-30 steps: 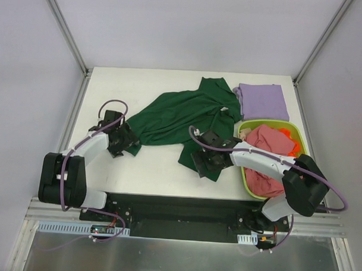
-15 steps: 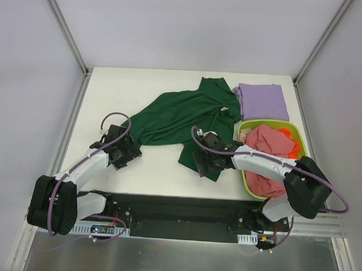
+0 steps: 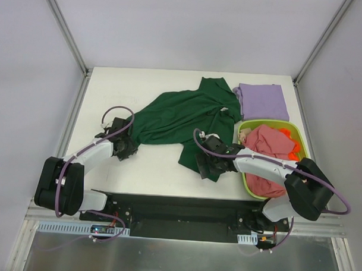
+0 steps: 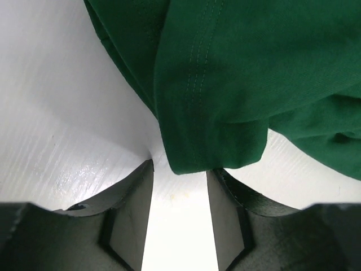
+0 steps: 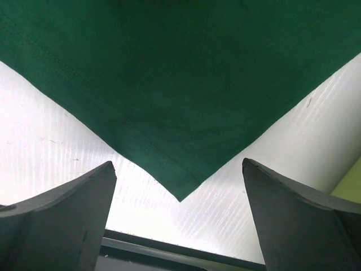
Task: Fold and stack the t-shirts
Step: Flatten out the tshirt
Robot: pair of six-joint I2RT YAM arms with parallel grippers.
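On the white surface (image 3: 162, 164), between pale grey walls (image 3: 28, 76), we see the green shirt (image 3: 182, 115) lying rumpled in the middle. The purple shirt (image 3: 263, 101) lies folded behind the basket (image 3: 270, 121). Our left jaws are closing and our right jaws are released, each at a green corner.

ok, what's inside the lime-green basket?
A pinkish-red t-shirt fills most of the lime-green basket. A bit of beige cloth shows at its far left corner, and small orange objects along the right side. Anything under the t-shirt is covered.
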